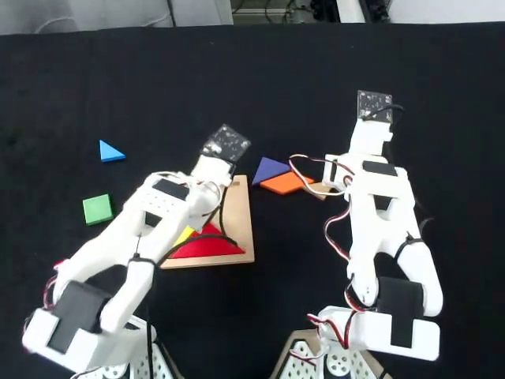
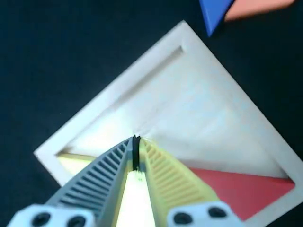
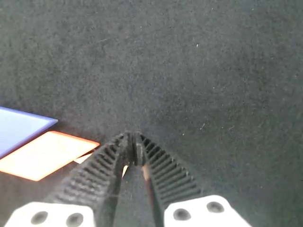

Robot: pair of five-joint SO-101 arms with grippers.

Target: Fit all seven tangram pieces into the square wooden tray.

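We've got the left gripper (image 2: 136, 146) hanging over the wooden tray (image 2: 111, 97), fingers pressed tight together. Inside the tray, a red triangle (image 2: 241, 189) and a yellow piece (image 2: 71, 163). The right gripper (image 3: 134, 149) is closed tip to tip as well, above the black cloth (image 3: 189, 56), just beside the orange piece (image 3: 45, 153) and purple triangle (image 3: 19, 127). Well apart from the tray, a blue triangle (image 1: 110, 151) and green square (image 1: 97, 209) lie on the cloth.
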